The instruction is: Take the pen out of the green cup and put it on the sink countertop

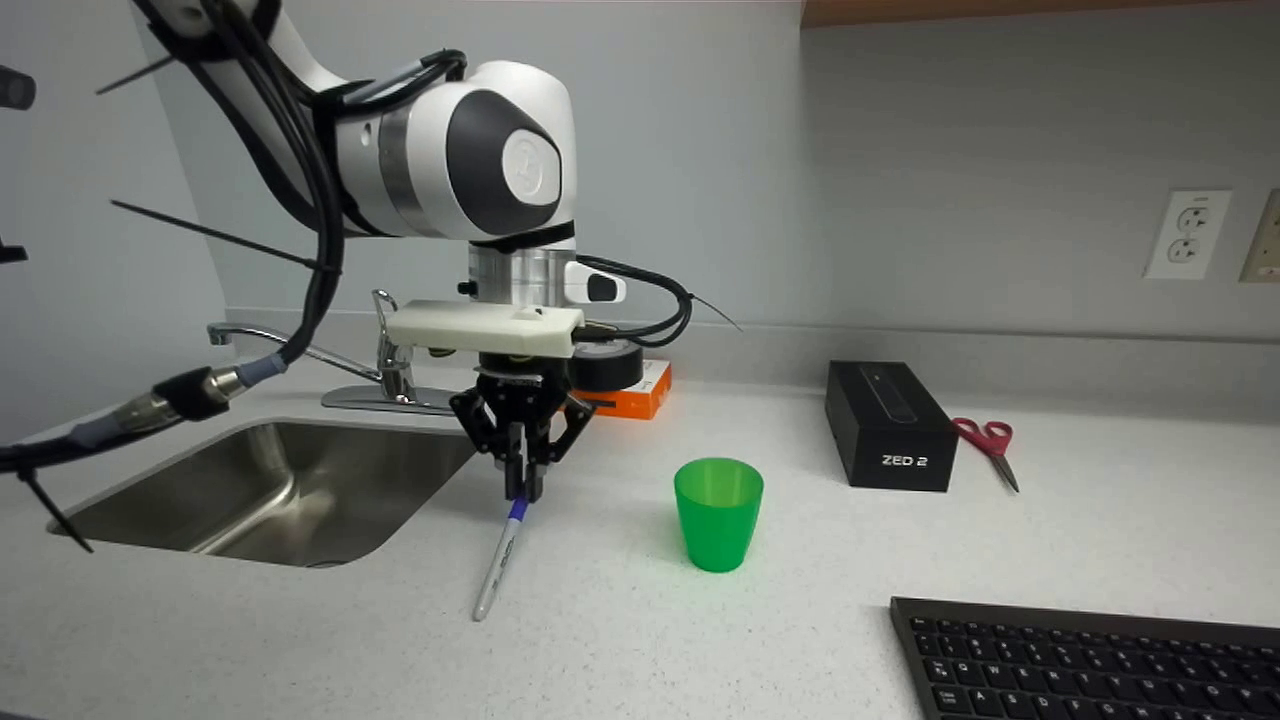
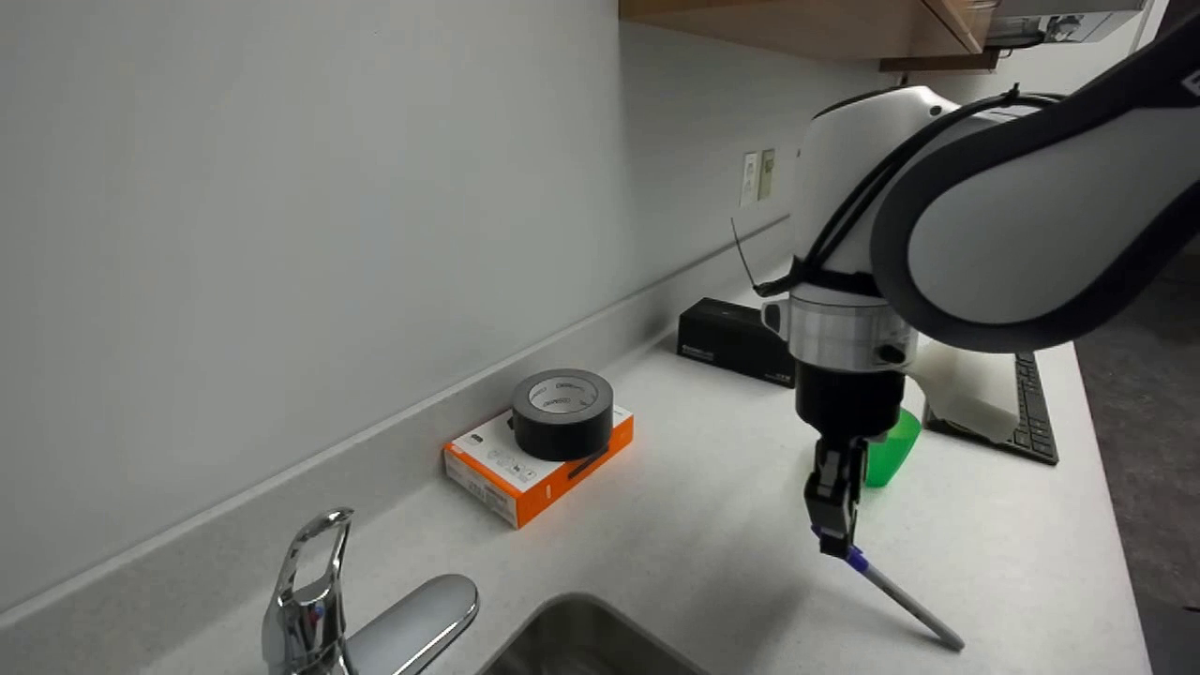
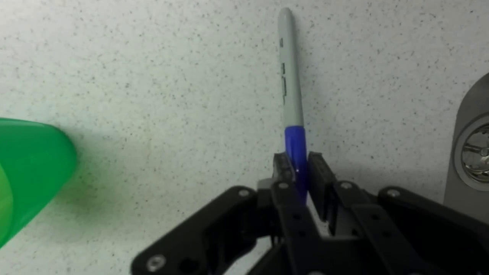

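The pen is a grey marker with a blue cap (image 3: 296,143). Its grey barrel shows in both exterior views (image 1: 497,565) (image 2: 909,602). My gripper (image 3: 298,162) is shut on the blue cap; the gripper also shows in both exterior views (image 1: 524,490) (image 2: 834,539). The pen slants down from the fingers to its grey end, at or just above the countertop (image 1: 600,600); I cannot tell whether it touches. The green cup (image 1: 718,520) stands upright beside the gripper, apart from it, and looks empty. It shows partly in the wrist view (image 3: 34,164).
The steel sink (image 1: 290,490) is beside the gripper, with its faucet (image 1: 393,360) behind. An orange and white box (image 2: 525,469) bears a black tape roll (image 2: 561,427). A black ZED 2 box (image 1: 885,430), red scissors (image 1: 990,440) and a keyboard (image 1: 1090,660) lie beyond the cup.
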Tool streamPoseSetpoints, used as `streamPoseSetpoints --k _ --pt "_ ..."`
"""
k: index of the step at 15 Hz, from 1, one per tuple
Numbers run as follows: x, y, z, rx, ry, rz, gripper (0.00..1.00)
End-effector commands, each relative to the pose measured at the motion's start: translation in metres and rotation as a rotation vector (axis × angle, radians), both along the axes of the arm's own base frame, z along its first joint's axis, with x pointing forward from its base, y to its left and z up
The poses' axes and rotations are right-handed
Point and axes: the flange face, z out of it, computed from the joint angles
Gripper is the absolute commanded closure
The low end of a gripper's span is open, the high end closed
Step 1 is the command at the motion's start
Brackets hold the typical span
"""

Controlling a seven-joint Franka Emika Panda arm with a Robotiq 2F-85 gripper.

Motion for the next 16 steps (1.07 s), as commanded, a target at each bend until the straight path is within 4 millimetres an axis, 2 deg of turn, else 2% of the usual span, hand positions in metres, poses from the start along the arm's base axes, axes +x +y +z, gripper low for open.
streamPoseSetpoints --k 1,8,13,14,16 --pt "0.012 0.001 0.005 -0.05 -0.022 0.01 0.52" --pt "0.018 -0.001 0.026 -0.06 -0.048 0.01 0.01" --pt "0.023 -0.005 0.04 -0.054 -0.06 -0.011 0.0" --pt "0.023 -0.003 0.028 -0.051 -0.06 0.016 0.0" --pt "0.023 -0.003 0.027 -0.051 -0.059 0.016 0.0"
